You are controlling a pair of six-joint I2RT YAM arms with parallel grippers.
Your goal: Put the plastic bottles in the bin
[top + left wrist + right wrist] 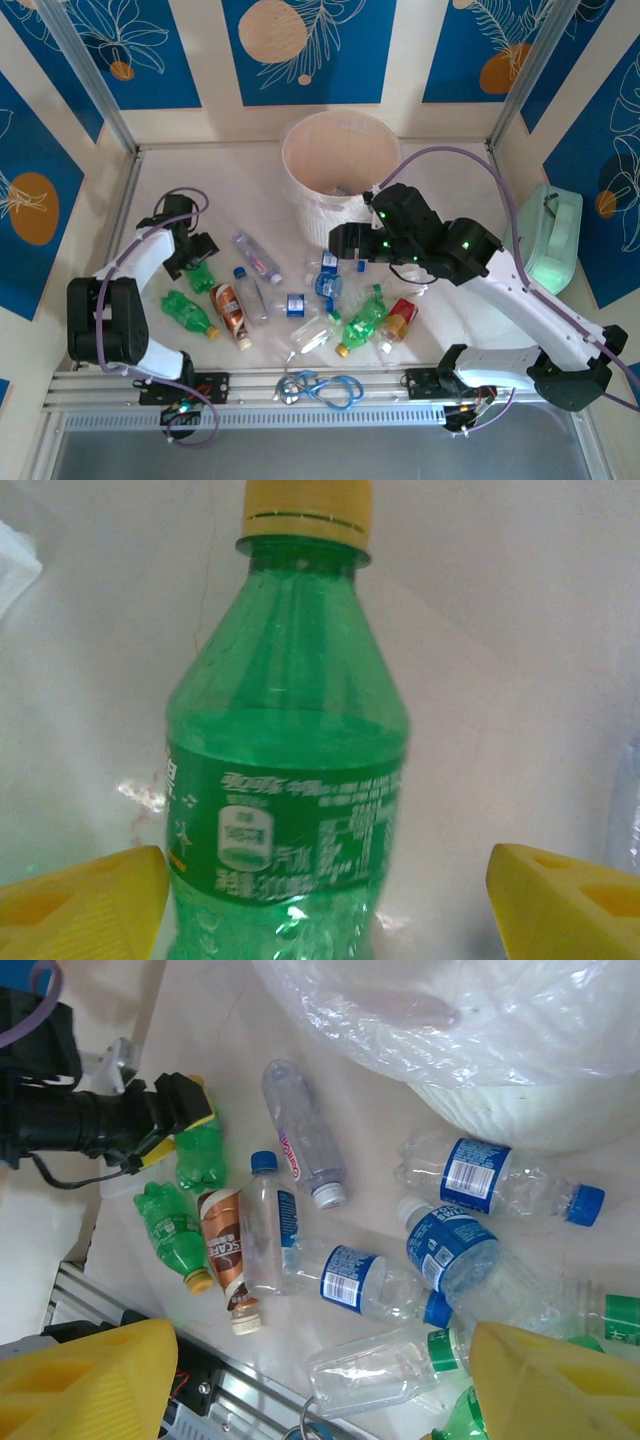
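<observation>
— One green bottle (pixel 290 780) lies on the worktop (pixel 230 190), between the fingers of the left pincer (pixel 325 880); jaws wide, one finger just beside it, the other apart.
— And the right pincer (pixel 320 1360)?
— Wide too, holding nothing; it hovers over the scattered plastic bottles (pixel 350 1280) beside the bin (pixel 292 170).
— Room?
— A clear bottle between green bottle and bin; side wall (pixel 60 230) near the left arm; other bottles close on the right.

Three green bottles (pixel 188 312), one brown bottle (pixel 232 312), one red bottle (pixel 400 320), about seven clear bottles (pixel 257 257), one bin (pixel 320 220)
</observation>
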